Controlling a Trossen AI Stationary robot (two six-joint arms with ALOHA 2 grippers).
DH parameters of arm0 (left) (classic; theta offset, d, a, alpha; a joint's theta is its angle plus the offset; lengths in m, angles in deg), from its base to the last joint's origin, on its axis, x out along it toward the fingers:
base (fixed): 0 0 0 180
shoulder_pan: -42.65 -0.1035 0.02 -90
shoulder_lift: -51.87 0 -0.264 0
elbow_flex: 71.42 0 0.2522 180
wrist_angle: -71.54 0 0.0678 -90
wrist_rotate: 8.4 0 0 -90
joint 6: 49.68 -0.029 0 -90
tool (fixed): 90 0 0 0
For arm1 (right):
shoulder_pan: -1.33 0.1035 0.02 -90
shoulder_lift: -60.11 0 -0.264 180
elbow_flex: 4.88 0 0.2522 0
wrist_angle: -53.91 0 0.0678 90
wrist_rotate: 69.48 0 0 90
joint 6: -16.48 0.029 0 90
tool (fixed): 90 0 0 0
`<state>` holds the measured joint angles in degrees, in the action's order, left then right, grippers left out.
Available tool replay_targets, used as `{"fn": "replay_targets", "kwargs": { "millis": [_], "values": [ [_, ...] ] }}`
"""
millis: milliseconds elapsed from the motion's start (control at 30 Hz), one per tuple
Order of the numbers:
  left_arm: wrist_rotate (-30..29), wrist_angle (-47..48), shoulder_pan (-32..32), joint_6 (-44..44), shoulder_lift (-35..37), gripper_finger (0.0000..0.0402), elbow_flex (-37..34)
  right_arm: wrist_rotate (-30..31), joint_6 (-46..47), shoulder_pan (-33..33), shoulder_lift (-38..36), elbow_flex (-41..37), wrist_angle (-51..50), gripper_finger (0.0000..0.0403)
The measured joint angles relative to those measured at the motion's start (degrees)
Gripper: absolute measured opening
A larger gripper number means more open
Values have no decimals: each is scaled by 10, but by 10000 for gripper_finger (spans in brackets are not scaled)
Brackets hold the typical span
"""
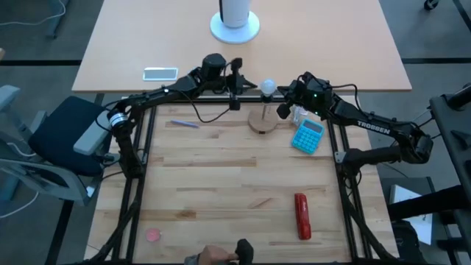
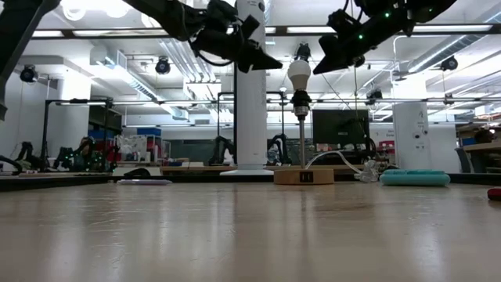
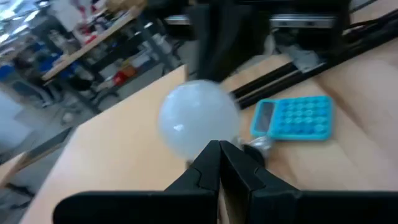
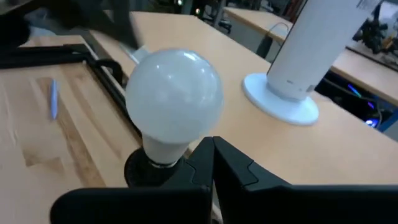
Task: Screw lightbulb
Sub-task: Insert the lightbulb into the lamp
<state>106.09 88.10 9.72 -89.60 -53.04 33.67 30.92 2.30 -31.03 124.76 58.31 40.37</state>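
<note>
Lightbulb (image 1: 268,87) seated upright atop the post of a round wooden base (image 1: 262,122) on the worktop (image 1: 221,184). Left hand (image 1: 237,82) and right hand (image 1: 284,109) flank it, both clenched, grasping nothing. "TROSSEN" lettering (image 1: 373,127) on right arm.

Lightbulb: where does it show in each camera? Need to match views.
High view: lightbulb at the table's far middle, between the two grippers, above the round wooden base.
Low view: centre, lightbulb on top of the thin post.
Left wrist view: centre, lightbulb blurred.
Right wrist view: centre left, lightbulb seated in a dark socket.
Shared landmark: blue calculator; the right wrist view lacks it.
</note>
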Motion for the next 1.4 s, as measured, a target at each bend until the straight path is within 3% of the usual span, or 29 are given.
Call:
{"fn": "replay_targets", "kwargs": {
  "millis": [300,833,1000,1167,1400],
  "values": [
    [0,-33,-1,30,-22,0,-1,-38,-8,-1,4,0,17,0],
    [-2,-38,-1,31,-23,0,-1,-50,21,12,4,0,-8,0],
    [-27,-48,-1,37,-23,0,-1,-46,26,19,4,0,-11,0],
    [-31,-41,-1,60,-18,0,-1,-2,31,19,3,0,-20,0],
    [25,-29,-1,57,-18,0,-1,3,7,2,5,0,3,0]
  ]
}}
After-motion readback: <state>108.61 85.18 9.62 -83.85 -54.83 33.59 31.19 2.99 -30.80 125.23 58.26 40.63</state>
